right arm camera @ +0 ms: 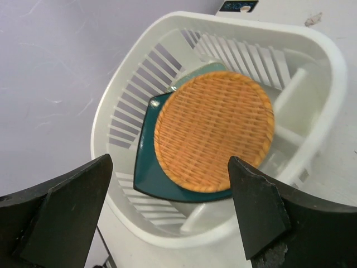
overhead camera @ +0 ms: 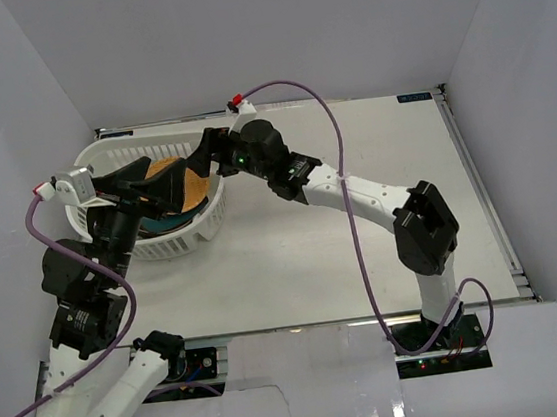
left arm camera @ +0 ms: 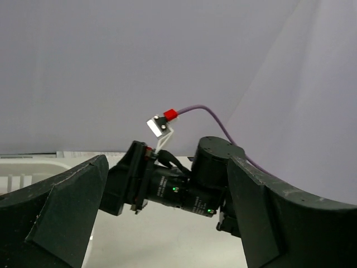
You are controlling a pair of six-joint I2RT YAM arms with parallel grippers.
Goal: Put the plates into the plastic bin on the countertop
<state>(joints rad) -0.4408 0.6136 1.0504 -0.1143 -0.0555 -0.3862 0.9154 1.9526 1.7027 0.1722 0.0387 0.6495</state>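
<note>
The white slotted plastic bin (overhead camera: 167, 245) stands at the back left of the countertop (overhead camera: 345, 261). In the right wrist view the bin (right arm camera: 329, 67) holds a stack. The orange woven round plate (right arm camera: 215, 131) lies on top of the dark-teal square plate (right arm camera: 146, 167), with a pale-green edge (right arm camera: 198, 70) showing beneath. The other plates are hidden. The orange plate (overhead camera: 193, 185) shows partly from above. My right gripper (right arm camera: 167, 209) is open and empty above the bin's near rim; it also shows from above (overhead camera: 205, 160). My left gripper (overhead camera: 167, 187) hovers over the bin, open and empty (left arm camera: 167, 223).
Pale grey walls enclose the countertop on three sides. The right arm's wrist (left arm camera: 178, 190) with its purple cable (overhead camera: 335, 132) hangs directly in front of the left gripper. The bin's rim (left arm camera: 22, 167) shows at the left of the left wrist view.
</note>
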